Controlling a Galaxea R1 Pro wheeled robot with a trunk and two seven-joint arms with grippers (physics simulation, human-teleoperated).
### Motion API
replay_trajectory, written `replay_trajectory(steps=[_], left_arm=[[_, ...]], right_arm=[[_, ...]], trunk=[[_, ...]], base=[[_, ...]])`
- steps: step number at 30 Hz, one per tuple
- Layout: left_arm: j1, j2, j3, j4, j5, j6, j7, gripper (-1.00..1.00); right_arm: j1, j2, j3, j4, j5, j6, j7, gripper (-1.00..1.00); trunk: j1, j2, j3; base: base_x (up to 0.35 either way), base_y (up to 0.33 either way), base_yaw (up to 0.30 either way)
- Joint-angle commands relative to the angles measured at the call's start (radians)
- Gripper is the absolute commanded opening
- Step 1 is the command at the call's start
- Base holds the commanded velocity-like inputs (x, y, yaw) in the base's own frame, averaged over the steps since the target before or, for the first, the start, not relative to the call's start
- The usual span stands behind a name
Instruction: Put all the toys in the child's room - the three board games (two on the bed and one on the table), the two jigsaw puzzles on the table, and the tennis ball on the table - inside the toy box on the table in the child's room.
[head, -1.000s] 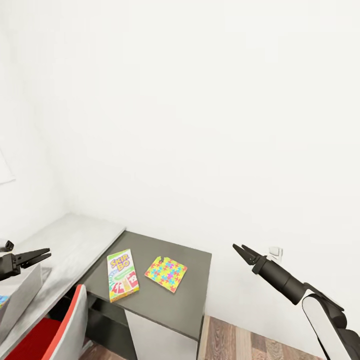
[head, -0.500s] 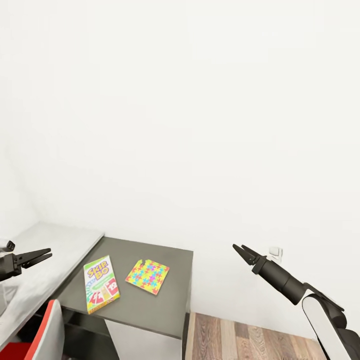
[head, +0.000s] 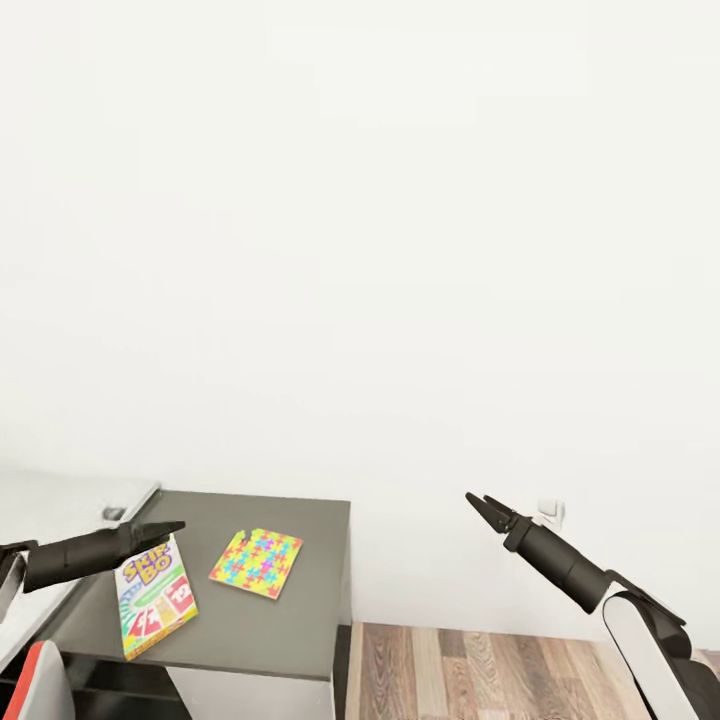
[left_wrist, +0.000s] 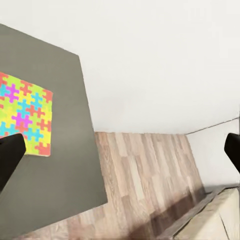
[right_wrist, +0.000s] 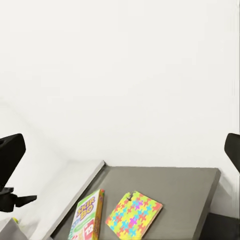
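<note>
On the dark grey part of the table (head: 270, 620) lie the green-white-red Skip-Bo board game (head: 155, 597) and one jigsaw puzzle (head: 256, 563), side by side and flat. My left gripper (head: 166, 527) hovers just above the far end of the Skip-Bo box. Its fingers (left_wrist: 10, 156) stand wide apart in the left wrist view, with nothing between them, and the jigsaw puzzle (left_wrist: 22, 117) lies below. My right gripper (head: 481, 500) hangs open in the air to the right of the table. From there it looks at the Skip-Bo box (right_wrist: 87, 215) and the puzzle (right_wrist: 134, 212).
The pale desk top (head: 60, 500) joins the dark section at the left. A red and white chair (head: 30, 685) pokes in at the lower left corner. Wooden floor (head: 480, 670) runs right of the table, below a wall socket (head: 548, 511). A beige, dark-edged surface (left_wrist: 215, 222) lies beyond.
The camera has swung right, so the table and toys sit further left in the picture. My left arm has reached forward over the Skip-Bo box. The right arm holds its pose.
</note>
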Motion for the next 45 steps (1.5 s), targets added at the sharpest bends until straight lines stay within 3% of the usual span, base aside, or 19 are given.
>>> replay_trajectory(steps=[1, 4, 5, 7, 10, 12, 22, 30, 36, 40, 45], left_arm=[[-0.015, -0.037, -0.008, 0.0, 0.0, 0.013, 0.109, 1.0], [-0.045, -0.085, -0.014, 0.0, -0.001, 0.016, 0.276, 1.0], [-0.062, -0.11, -0.017, 0.001, -0.001, 0.016, 0.379, 1.0], [-0.079, -0.136, -0.019, 0.006, 0.002, 0.012, 0.505, 1.0], [-0.089, -0.15, -0.018, 0.01, 0.006, 0.009, 0.603, 1.0], [-0.092, -0.154, -0.016, 0.011, 0.007, 0.008, 0.635, 1.0], [-0.095, -0.154, -0.014, 0.013, 0.004, 0.005, 0.68, 1.0], [-0.095, -0.155, -0.014, 0.014, 0.004, 0.005, 0.681, 1.0], [-0.095, -0.154, -0.014, 0.013, 0.003, 0.005, 0.682, 1.0], [-0.095, -0.154, -0.014, 0.014, 0.001, 0.005, 0.683, 1.0], [-0.095, -0.154, -0.014, 0.014, -0.001, 0.003, 0.684, 1.0]], right_arm=[[-0.001, 0.0, -0.001, 0.014, -0.008, 0.008, -0.007, 1.0], [-0.001, -0.001, -0.001, 0.038, -0.008, 0.007, -0.026, 1.0], [-0.001, 0.0, -0.001, 0.057, -0.008, 0.006, -0.04, 1.0], [-0.001, 0.0, -0.001, 0.091, -0.007, 0.004, -0.058, 1.0], [-0.001, 0.001, 0.002, 0.14, -0.007, -0.016, -0.071, 1.0], [0.0, 0.001, 0.006, 0.163, -0.006, -0.037, -0.076, 1.0], [-0.002, 0.002, 0.013, 0.182, -0.005, -0.066, -0.09, 1.0], [-0.005, 0.002, 0.016, 0.175, -0.009, -0.058, -0.191, 1.0], [-0.007, 0.003, 0.019, 0.176, -0.007, -0.056, -0.207, 1.0], [-0.013, 0.003, 0.043, 0.176, 0.018, -0.054, -0.244, 1.0], [-0.035, 0.006, 0.08, 0.18, 0.054, -0.052, -0.345, 1.0]], trunk=[[0.001, -0.002, -0.002], [0.001, -0.002, -0.002], [0.001, -0.002, -0.002], [0.001, -0.002, -0.002], [0.001, -0.002, -0.002], [0.001, -0.002, -0.002], [0.001, -0.002, -0.002], [0.001, -0.002, -0.002], [0.001, -0.002, -0.002], [0.001, -0.002, -0.002], [0.001, -0.002, -0.002]], base=[[0.0, 0.0, -0.28], [0.0, 0.0, -0.28], [0.0, 0.0, -0.28], [0.0, 0.0, -0.28], [0.0, 0.0, -0.28], [0.0, 0.0, -0.254], [0.0, 0.0, -0.058], [0.0, 0.0, -0.002], [0.0, 0.0, 0.0], [0.028, 0.0, 0.0], [0.18, 0.007, 0.0]])
